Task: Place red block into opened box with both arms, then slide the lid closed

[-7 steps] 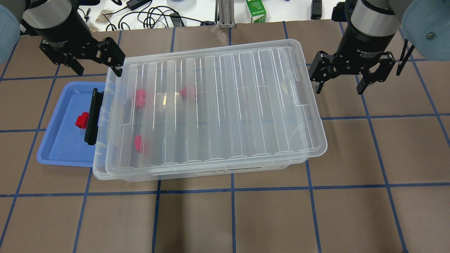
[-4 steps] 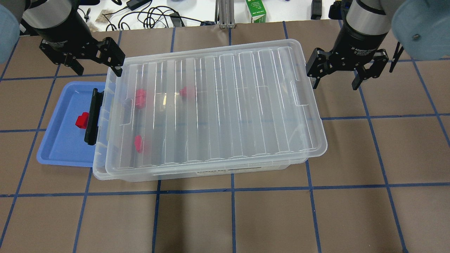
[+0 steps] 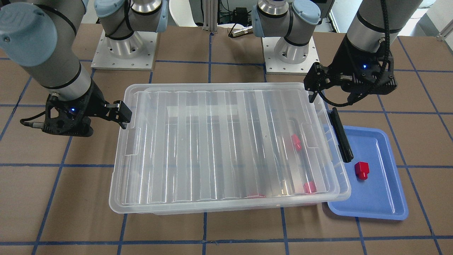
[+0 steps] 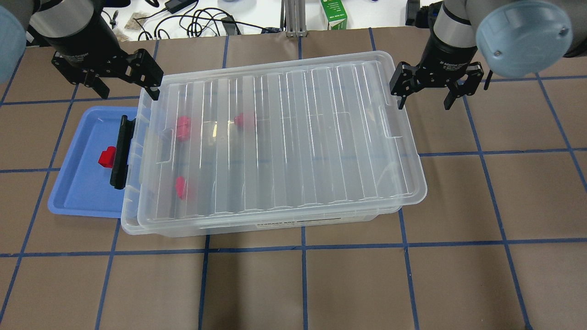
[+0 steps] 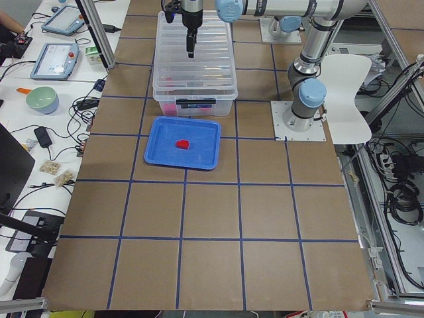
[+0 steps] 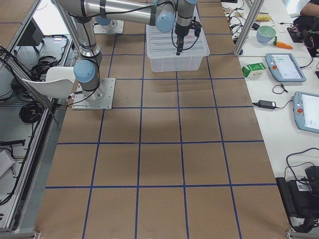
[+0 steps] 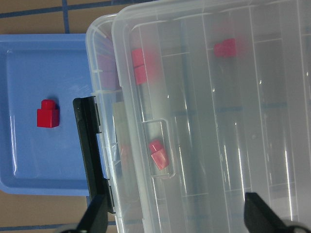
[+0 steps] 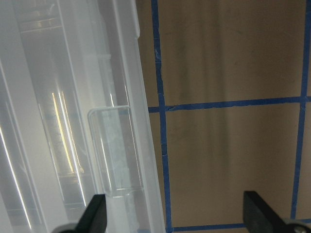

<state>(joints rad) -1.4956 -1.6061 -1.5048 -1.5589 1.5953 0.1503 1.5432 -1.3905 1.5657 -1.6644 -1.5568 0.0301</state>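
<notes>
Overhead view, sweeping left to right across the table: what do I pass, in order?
Blue tray → red block lying in it → black clip on the box end → box under its lid → right tool, open, just past the lid's right edge.

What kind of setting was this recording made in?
Most likely a robotics lab workcell. The left arm and right arm are mounted on a table taped into a blue grid, and the side bench holds teach pendants and loose cables.
</notes>
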